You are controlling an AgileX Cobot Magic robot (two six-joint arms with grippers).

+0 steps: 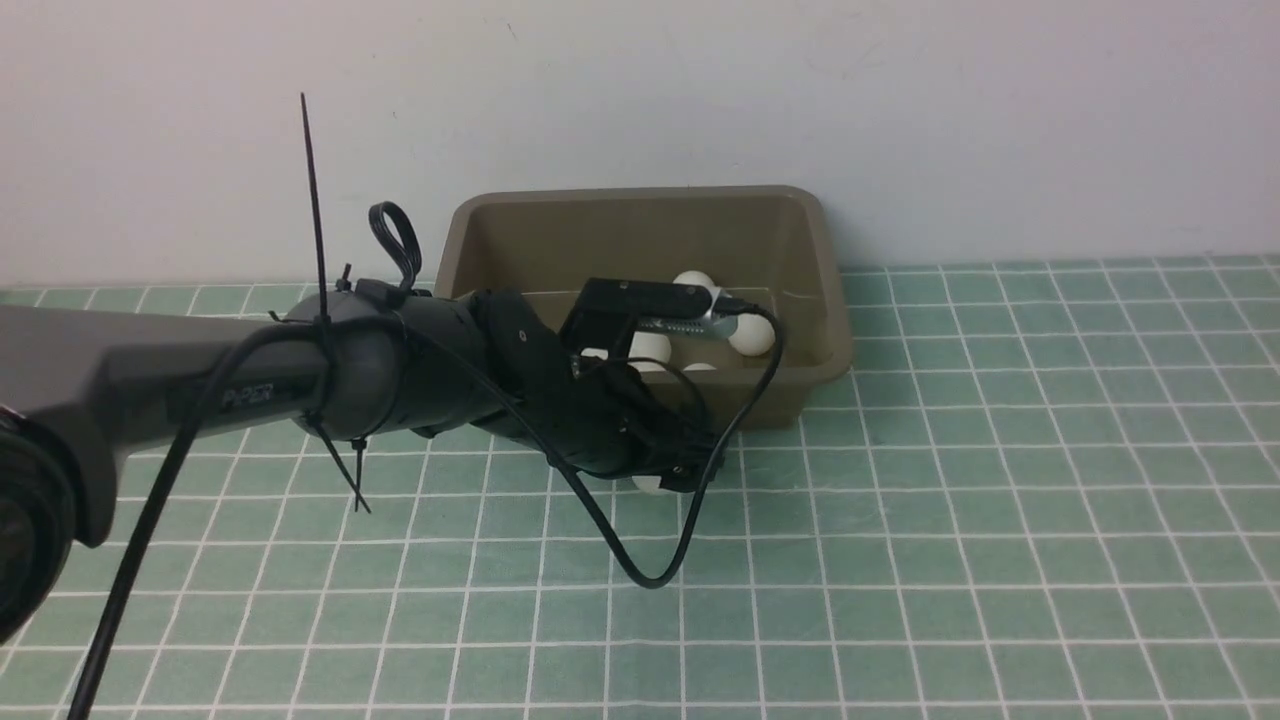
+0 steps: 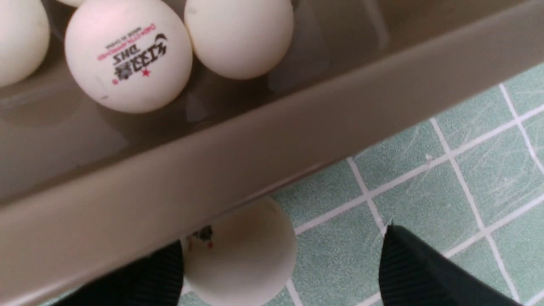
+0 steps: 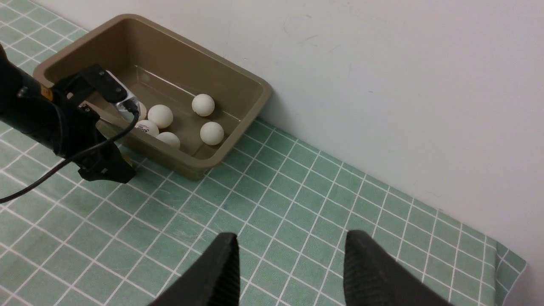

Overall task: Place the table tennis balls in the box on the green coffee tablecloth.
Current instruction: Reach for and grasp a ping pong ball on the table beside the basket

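Arm (image 1: 200,380) on left reaches in low, wrist bent down before box (image 1: 640,235). Only left wrist view shows us left gripper (image 2: 282,237) released, fingers wide. One table tennis ball (image 2: 242,259) lies between them on green coffee tablecloth (image 2: 467,170), outside box, partly under its rim. Front view hides most of that ball. Right wrist view gives us other balls (image 3: 203,105) inside box, at least five. Cloth runs to plain white wall (image 3: 382,85). Right gripper (image 3: 291,238) hovers high, well right of box, jaws apart, empty.
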